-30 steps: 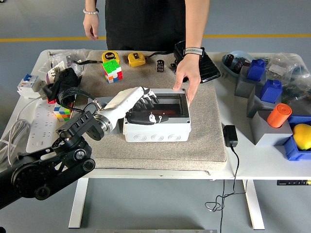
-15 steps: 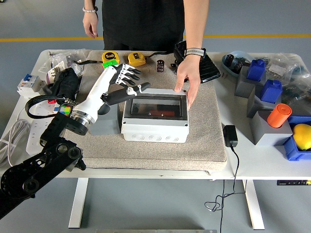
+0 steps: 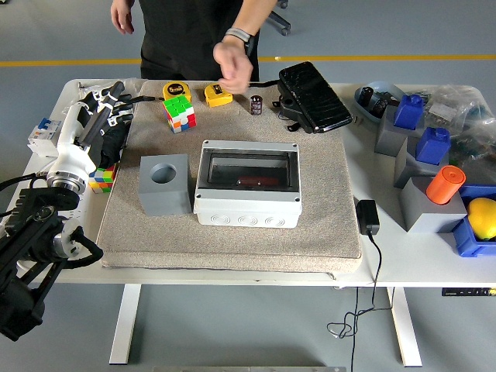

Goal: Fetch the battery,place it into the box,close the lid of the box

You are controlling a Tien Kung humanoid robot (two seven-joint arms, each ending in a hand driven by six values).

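Box (image 3: pixel 248 190) lid down, battery (image 3: pixel 249 183) seemingly inside. Left robot hand (image 3: pixel 99 108) empty, fingers loosely spread, off by the table (image 3: pixel 372 256) edge. We'd check the lid seats flush.

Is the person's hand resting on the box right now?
No. The person's hand is lifted clear at the table's far side, and nothing touches the box.

My left hand (image 3: pixel 99 108) has black jointed fingers on a white shell, joined by a silver wrist ring to a black arm (image 3: pixel 35 248) of rounded joint housings, with a black cable looping beside it.
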